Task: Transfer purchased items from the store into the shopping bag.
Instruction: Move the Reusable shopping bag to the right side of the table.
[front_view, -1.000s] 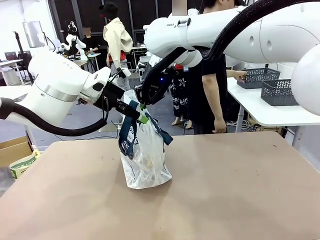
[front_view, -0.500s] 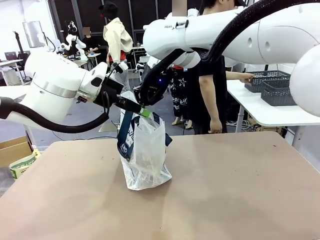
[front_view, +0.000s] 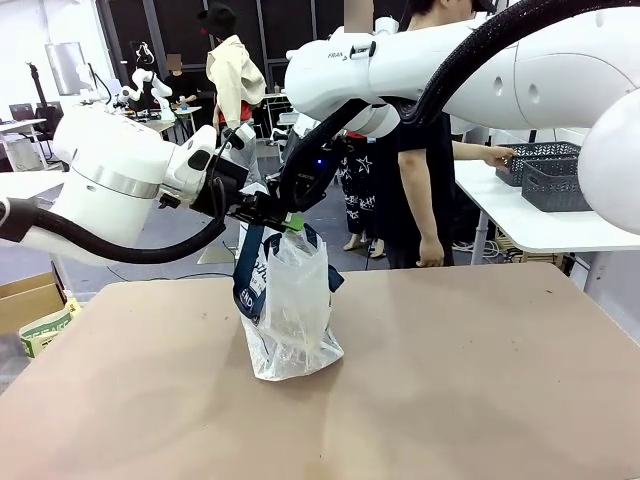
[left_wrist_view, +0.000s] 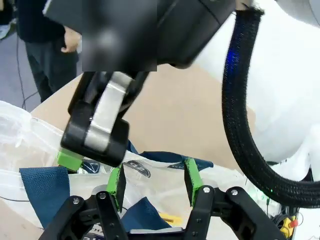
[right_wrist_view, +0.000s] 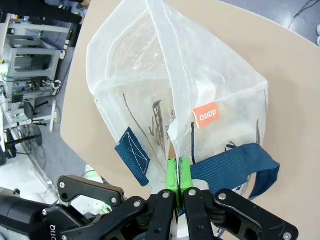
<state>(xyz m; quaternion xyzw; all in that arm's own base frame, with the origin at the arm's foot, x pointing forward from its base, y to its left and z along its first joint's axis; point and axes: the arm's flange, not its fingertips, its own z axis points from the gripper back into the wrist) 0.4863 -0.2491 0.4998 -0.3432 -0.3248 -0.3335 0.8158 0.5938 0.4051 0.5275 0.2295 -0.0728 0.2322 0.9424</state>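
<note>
The shopping bag (front_view: 290, 310) stands upright on the brown table, translucent white with navy straps (right_wrist_view: 235, 165) and an orange tag (right_wrist_view: 205, 115). My right gripper (right_wrist_view: 178, 175) is shut on the bag's top rim and holds it up (front_view: 292, 223). Just left of it, my left gripper (front_view: 264, 210) hovers over the bag's mouth with its green pads (left_wrist_view: 192, 180) apart and nothing between them (left_wrist_view: 154, 182). Yellowish purchased items (front_view: 285, 345) show faintly through the lower bag; a yellow piece (left_wrist_view: 167, 218) lies inside.
A person (front_view: 425, 150) stands behind the table, one hand on a dark grey openwork basket (front_view: 535, 155) on a white side table (front_view: 540, 230) at the right, where a second basket (front_view: 560, 185) sits. Cardboard boxes (front_view: 35, 310) lie off the left edge.
The right gripper has stayed shut on the bag's rim, and the bag stands as tall as before. My left gripper rose and drew in beside it. The person slid a basket to the right.
</note>
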